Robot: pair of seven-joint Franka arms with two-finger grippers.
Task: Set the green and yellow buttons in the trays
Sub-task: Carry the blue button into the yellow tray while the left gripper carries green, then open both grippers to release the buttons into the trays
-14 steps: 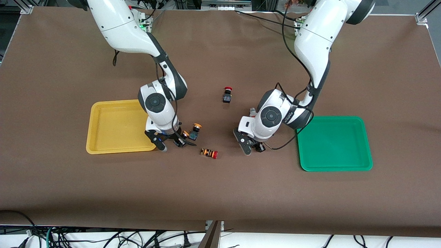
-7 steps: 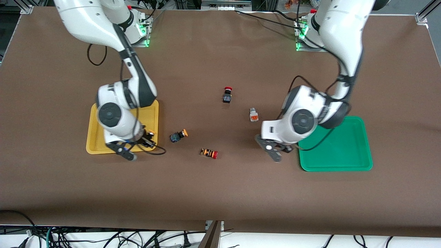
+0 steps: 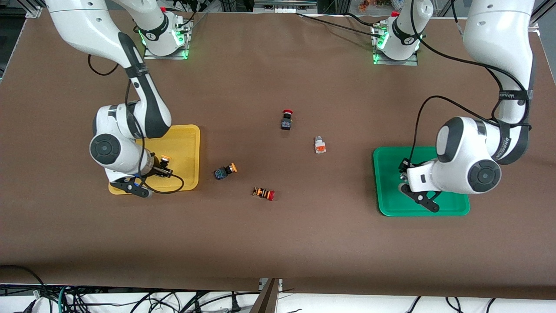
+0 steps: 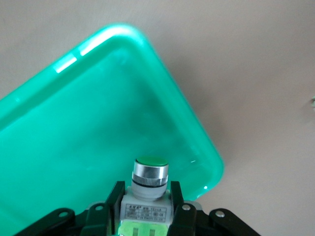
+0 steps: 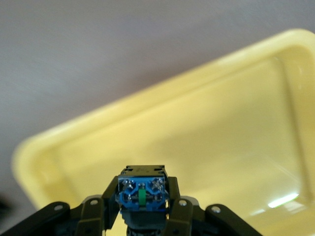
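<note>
Left hand (image 4: 146, 216) — clenched on a green-capped button (image 4: 149, 184), white-silver body with a light green block, cap pointing away from the wrist. It hangs over the green tray (image 3: 451, 209), near the corner toward the arm bases and the worktop's middle; judged poised for release, colour matched to tray.

Right hand (image 5: 142, 214) — clenched on a yellow-capped button (image 5: 141, 190), gripped by its black-blue body with the blue terminal face toward the wrist camera. In the front view its orange-yellow cap (image 3: 165, 157) shows beside the fingers. It is over the yellow tray (image 3: 191, 143), toward the rim nearest the front camera; likewise judged ready to drop.

Remaining on the brown worktop (image 3: 278, 243), between the trays:
- second yellow-capped button (image 3: 225, 171), lying tipped, just beside the yellow tray — still to be collected.
- white-silver button with an orange block (image 3: 319, 145), nearer the green tray — still to be collected.
- red-capped black switch (image 3: 286, 120), upright, farthest from the front camera — likely no part of the job.
- red-capped striped switch (image 3: 263, 193), on its side, nearest the front camera — likewise.
</note>
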